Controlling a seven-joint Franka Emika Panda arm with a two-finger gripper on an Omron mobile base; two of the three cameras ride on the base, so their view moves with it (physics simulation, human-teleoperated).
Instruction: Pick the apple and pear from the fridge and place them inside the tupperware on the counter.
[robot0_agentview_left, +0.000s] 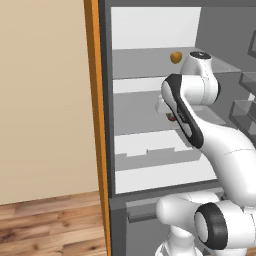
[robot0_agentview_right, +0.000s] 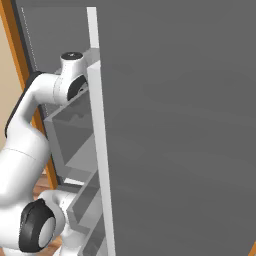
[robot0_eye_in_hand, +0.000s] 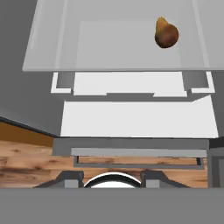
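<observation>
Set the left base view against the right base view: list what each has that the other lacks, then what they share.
Left base view: the apple on an upper shelf, and a sliver of pear beside the arm. Right base view: the broad grey outer face of the fridge door. Shared: the arm, the clear door bins and the orange panel.

The fridge (robot0_agentview_left: 150, 30) stands open, its pale inside crossed by clear glass shelves. On the upper glass shelf (robot0_agentview_left: 145, 62) the apple (robot0_agentview_left: 175, 57) rests near the right side, well back from the front edge. On the middle glass shelf (robot0_agentview_left: 135, 115) a small dark-red fruit, the pear (robot0_agentview_left: 170, 117), lies at the right, mostly hidden behind the robot arm. Below sit the white drawers (robot0_agentview_left: 150, 150). In the hand view the pear (robot0_eye_in_hand: 166, 34) lies on a glass shelf (robot0_eye_in_hand: 109, 48), upper right, with the wooden floor (robot0_eye_in_hand: 26, 164) beneath the fridge.
</observation>
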